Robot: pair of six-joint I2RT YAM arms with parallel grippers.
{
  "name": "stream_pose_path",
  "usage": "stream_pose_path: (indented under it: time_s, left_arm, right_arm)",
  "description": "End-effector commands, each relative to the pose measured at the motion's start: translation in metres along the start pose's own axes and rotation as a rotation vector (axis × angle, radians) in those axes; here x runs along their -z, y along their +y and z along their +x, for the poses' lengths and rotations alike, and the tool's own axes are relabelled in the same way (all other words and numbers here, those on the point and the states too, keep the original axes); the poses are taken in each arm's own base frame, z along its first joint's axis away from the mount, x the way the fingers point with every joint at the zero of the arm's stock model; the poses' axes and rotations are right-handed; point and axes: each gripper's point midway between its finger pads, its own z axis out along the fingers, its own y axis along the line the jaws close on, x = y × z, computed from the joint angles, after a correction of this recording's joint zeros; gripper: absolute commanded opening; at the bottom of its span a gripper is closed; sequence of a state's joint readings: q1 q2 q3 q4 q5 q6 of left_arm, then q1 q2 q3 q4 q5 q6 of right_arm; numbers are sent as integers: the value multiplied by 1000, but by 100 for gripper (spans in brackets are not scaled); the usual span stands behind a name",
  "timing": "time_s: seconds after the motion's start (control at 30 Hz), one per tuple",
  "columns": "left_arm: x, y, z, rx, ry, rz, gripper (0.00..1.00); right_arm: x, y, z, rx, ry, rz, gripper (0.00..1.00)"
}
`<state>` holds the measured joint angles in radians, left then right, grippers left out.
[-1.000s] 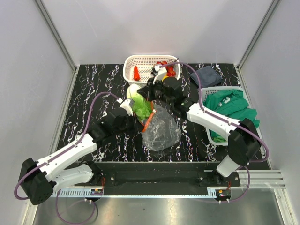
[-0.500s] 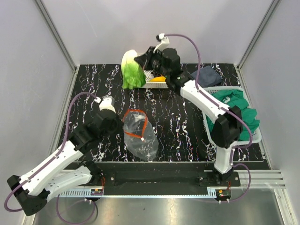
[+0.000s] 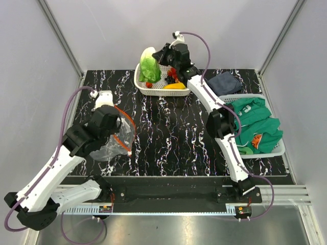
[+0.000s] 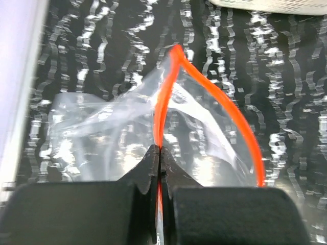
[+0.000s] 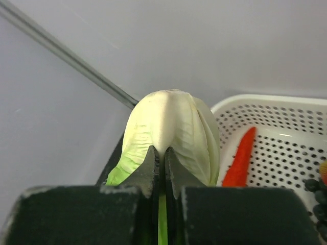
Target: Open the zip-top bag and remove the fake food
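The clear zip-top bag (image 3: 113, 142) hangs empty and open above the left of the table, its orange zip rim (image 4: 244, 133) spread wide. My left gripper (image 3: 113, 131) is shut on that rim (image 4: 159, 148). My right gripper (image 3: 159, 57) is shut on the leafy green lettuce (image 3: 149, 66) and holds it over the left end of the white basket (image 3: 144, 90); the wrist view shows its pale base (image 5: 171, 122) between the jaws. In the basket lie a yellow banana (image 3: 175, 86), dark grapes (image 3: 172, 74), red strawberries (image 3: 148, 84) and a red pepper (image 5: 240, 158).
A second white basket (image 3: 278, 148) with a green cloth (image 3: 255, 120) stands at the right. A dark folded cloth (image 3: 225, 81) lies at the back right. Grey walls enclose the table on three sides.
My right gripper carried the lettuce out of the bag and over to the basket at the back. My left gripper pulled the bag leftward by its rim.
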<state>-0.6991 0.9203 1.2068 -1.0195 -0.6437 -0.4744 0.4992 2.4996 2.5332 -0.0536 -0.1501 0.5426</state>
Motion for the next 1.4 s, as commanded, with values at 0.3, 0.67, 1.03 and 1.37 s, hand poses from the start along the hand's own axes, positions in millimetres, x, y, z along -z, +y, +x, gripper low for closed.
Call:
stream_pose_path:
  time_s: [0.3,0.67,1.03,1.37]
  left_arm:
    - [-74,-25,11,-276,82,-82,0]
    - [-94,-59,1,-226,81,-8,53]
    - [-30,-108,4,-7,60,454,81]
    - [31,-170,4,304,-116,1019,98]
  right_arm:
    - [-24,-119,25,-42,-9,135,8]
    - [-6,-105,5,8,33,151,76]
    - [85,-48,-42,62,154,245,100]
    - [254,-27,54,36,397,391,99]
